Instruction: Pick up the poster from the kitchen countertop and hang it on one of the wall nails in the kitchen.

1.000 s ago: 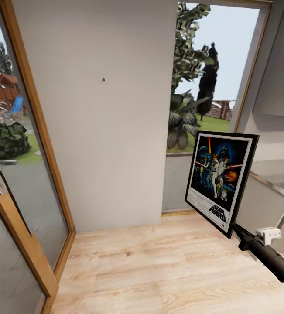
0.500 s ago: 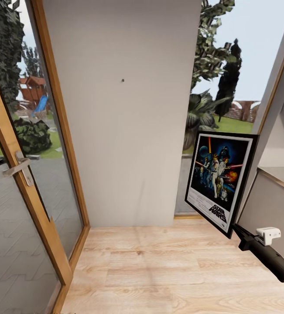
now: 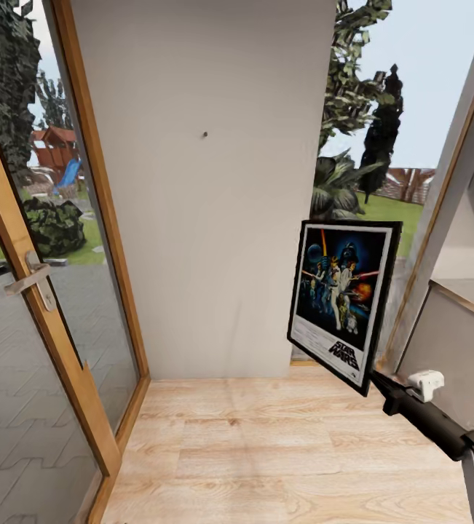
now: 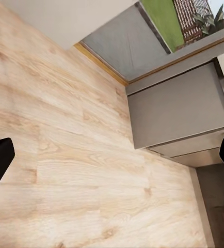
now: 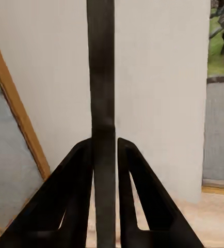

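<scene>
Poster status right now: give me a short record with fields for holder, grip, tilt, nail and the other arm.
holder: right gripper, at the poster bottom corner
grip: jaws closed on the frame edge, seen in right wrist view
tilt: leaning, not square to the wall
nail: wall nail up and left of the poster, bare
other arm: left gripper open over the wood floor

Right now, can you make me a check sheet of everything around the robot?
Surface: light wood plank floor, bare.
Job's things: tall black-framed Star Wars poster held upright, off the floor; small dark wall nail on the pale wall panel, nothing hung on it.
Clutter: nothing seen.
Grippers: right gripper shut on the poster's edge; left gripper open, nothing in it.
Cables: nothing seen.
Surroundings: wooden-framed glass door, garden outside.
</scene>
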Tool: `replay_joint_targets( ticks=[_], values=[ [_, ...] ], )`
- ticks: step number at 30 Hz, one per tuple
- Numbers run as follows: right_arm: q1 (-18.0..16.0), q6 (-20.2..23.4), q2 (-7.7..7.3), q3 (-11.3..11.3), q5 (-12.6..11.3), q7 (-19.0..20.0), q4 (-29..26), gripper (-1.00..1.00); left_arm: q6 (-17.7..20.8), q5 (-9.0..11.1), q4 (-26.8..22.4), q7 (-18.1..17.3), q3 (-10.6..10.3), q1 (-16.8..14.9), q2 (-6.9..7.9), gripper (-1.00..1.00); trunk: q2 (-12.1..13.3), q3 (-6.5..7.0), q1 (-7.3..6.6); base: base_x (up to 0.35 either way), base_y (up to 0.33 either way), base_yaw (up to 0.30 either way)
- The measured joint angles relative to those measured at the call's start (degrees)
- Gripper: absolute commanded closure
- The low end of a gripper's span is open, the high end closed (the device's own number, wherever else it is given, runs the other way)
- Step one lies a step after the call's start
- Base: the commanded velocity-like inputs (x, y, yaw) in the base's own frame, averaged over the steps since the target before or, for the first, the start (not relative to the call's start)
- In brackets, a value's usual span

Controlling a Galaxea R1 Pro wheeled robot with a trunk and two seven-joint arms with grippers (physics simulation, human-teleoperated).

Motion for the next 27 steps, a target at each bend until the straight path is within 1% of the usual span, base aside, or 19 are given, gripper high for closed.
replay_joint_targets(
  ticks=[1, 2, 3, 4, 5, 6, 8, 9, 11, 13, 15, 17, 18, 19, 21, 22, 23, 26, 27],
  values=[
    [0.0, 0.4, 0.05, 5.6, -0.2, 0.5, -0.6, 1.00, 0.0, 0.0, 0.0, 0.0, 0.0, 0.0, -0.05, -1.00, 0.0, 0.00, 0.01, 0.000, 0.000, 0.000],
    [0.0, 0.9, 0.05, 6.8, -0.1, 0.7, -1.3, 1.00, 0.0, -0.1, 0.0, 0.0, 0.0, 0.0, -0.06, -1.00, 0.0, 0.00, 0.01, 0.000, 0.000, 0.000],
    [-0.5, 9.1, 0.06, 11.8, -0.6, 1.0, -6.2, 1.00, 0.0, -0.1, 0.0, 0.0, -0.1, 0.0, -0.11, -1.00, 0.0, 0.01, 0.01, 0.000, 0.000, 0.000],
    [-0.8, 10.9, 0.06, 13.1, -0.5, 1.0, -7.2, 1.00, 0.0, -0.1, -0.1, 0.0, -0.1, 0.0, -0.10, -1.00, 0.0, 0.00, 0.00, 0.000, 0.000, 0.000],
    [-1.1, 11.6, 0.06, 13.5, -0.4, 1.0, -7.5, 1.00, 0.0, -0.1, -0.1, 0.0, -0.1, 0.0, -0.10, -1.00, 0.0, 0.00, 0.01, 0.000, 0.000, 0.000],
    [-2.4, 14.0, 0.06, 15.5, -0.8, 1.1, -8.5, 1.00, 0.0, -0.1, 0.0, 0.0, -0.1, 0.0, -0.15, -1.00, 0.0, 0.01, 0.01, 0.000, 0.000, 0.000],
    [-3.6, 15.4, 0.06, 17.3, -0.7, 1.1, -9.0, 1.00, 0.0, -0.1, -0.1, 0.0, -0.1, 0.0, -0.19, -1.00, 0.0, 0.00, 0.01, 0.000, 0.000, 0.000],
    [-4.6, 16.6, 0.07, 18.8, -0.8, 1.1, -9.4, 1.00, 0.0, -0.1, 0.0, 0.1, -0.1, 0.0, -0.22, -1.00, 0.0, 0.01, 0.01, 0.000, 0.000, 0.000],
    [-5.9, 17.5, 0.07, 20.0, -0.7, 1.1, -9.7, 1.00, 0.0, -0.1, -0.1, 0.3, -0.1, 0.0, -0.24, -1.00, 0.0, 0.00, 0.01, 0.000, 0.000, 0.000],
    [-7.9, 19.0, 0.08, 21.5, -0.8, 1.1, -9.9, 1.00, 0.0, -0.1, -0.1, 0.5, -0.2, 0.0, -0.26, -1.00, 0.0, 0.00, 0.01, 0.000, 0.000, 0.000],
    [-10.8, 21.5, 0.13, 23.6, -0.9, 1.2, -10.1, 1.00, 0.0, -0.1, -0.1, 0.7, -0.2, 0.0, -0.27, -1.00, 0.0, 0.01, 0.01, 0.000, 0.000, 0.000],
    [-12.4, 22.7, 0.16, 24.7, -0.8, 1.2, -10.1, 1.00, 0.0, -0.1, -0.1, 0.7, -0.2, 0.0, -0.27, -1.00, 0.0, 0.00, 0.01, 0.000, 0.000, 0.000],
    [-13.8, 23.8, 0.21, 25.5, -1.0, 1.2, -10.2, 1.00, 0.0, -0.1, -0.1, 0.8, -0.2, 0.0, -0.27, -1.00, 0.0, 0.01, 0.01, 0.000, 0.000, 0.000],
    [-15.4, 25.0, 0.60, 26.0, -1.8, 1.3, -10.2, 1.00, 0.0, -0.1, -0.1, 0.8, -0.2, 0.0, -0.28, -1.00, 0.0, 0.01, 0.01, 0.000, 0.000, 0.000],
    [-17.1, 26.3, 1.19, 26.4, -2.9, 1.3, -10.2, 1.00, 0.0, -0.1, -0.1, 0.8, -0.2, 0.0, -0.28, -1.00, 0.0, 0.00, 0.01, 0.000, 0.000, 0.000],
    [-18.5, 27.8, 1.76, 26.6, -4.2, 1.4, -10.2, 1.00, 0.0, -0.1, -0.1, 0.8, -0.2, 0.0, -0.28, -1.00, 0.0, 0.01, 0.01, 0.000, 0.000, 0.000],
    [-21.7, 30.6, 2.44, 26.9, -5.7, 1.4, -10.2, 1.00, 0.0, -0.1, 0.0, 0.8, -0.2, 0.0, -0.28, -1.00, 0.0, 0.02, 0.01, 0.000, 0.000, 0.000],
    [-24.9, 32.3, 2.74, 27.5, -6.2, 1.6, -10.2, 1.00, 0.0, -0.1, -0.1, 0.8, -0.2, 0.0, -0.27, -1.00, 0.0, 0.00, 0.00, 0.000, 0.000, 0.000],
    [-27.6, 33.4, 2.93, 29.5, -8.8, 1.6, -10.3, 1.00, 0.0, -0.1, 0.0, 0.8, -0.2, 0.0, -0.27, -1.00, 0.0, 0.02, 0.01, 0.000, 0.000, 0.000]
  ],
)
